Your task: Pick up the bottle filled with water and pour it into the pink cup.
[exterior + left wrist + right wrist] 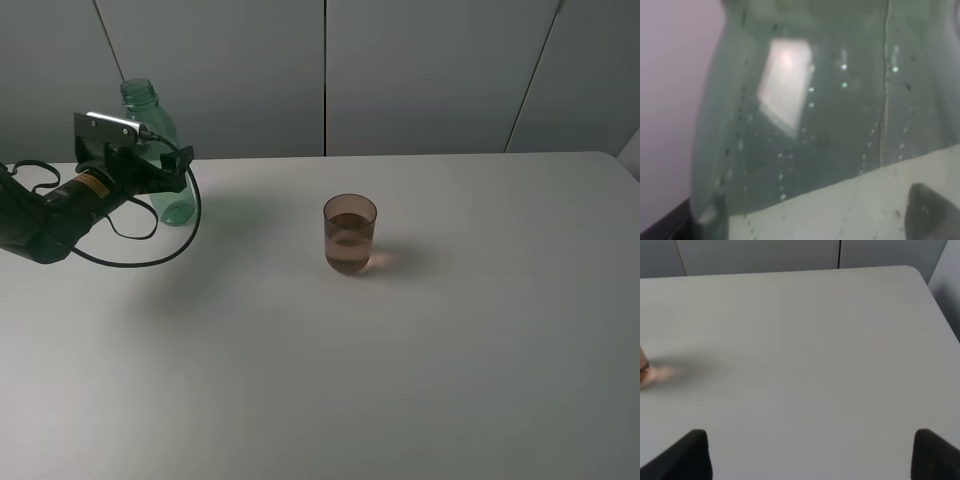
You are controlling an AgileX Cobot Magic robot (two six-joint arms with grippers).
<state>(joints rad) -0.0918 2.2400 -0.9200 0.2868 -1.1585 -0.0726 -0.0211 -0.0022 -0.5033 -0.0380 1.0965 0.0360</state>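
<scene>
The green-tinted bottle (160,150) stands upright at the far left of the white table (450,350), with no cap. My left gripper (168,178) is open at its body. In the left wrist view the bottle (840,110) fills the frame, with droplets on its inside wall and a dark fingertip (932,212) against it. The pink cup (350,234) stands near the table's middle, about half full of liquid, well to the right of the bottle. Its edge shows in the right wrist view (642,367). My right gripper (810,455) is open and empty above bare table.
Grey wall panels (420,70) run behind the table's far edge. A black cable (185,235) loops from my left arm down beside the bottle. The table's right corner (917,275) shows in the right wrist view.
</scene>
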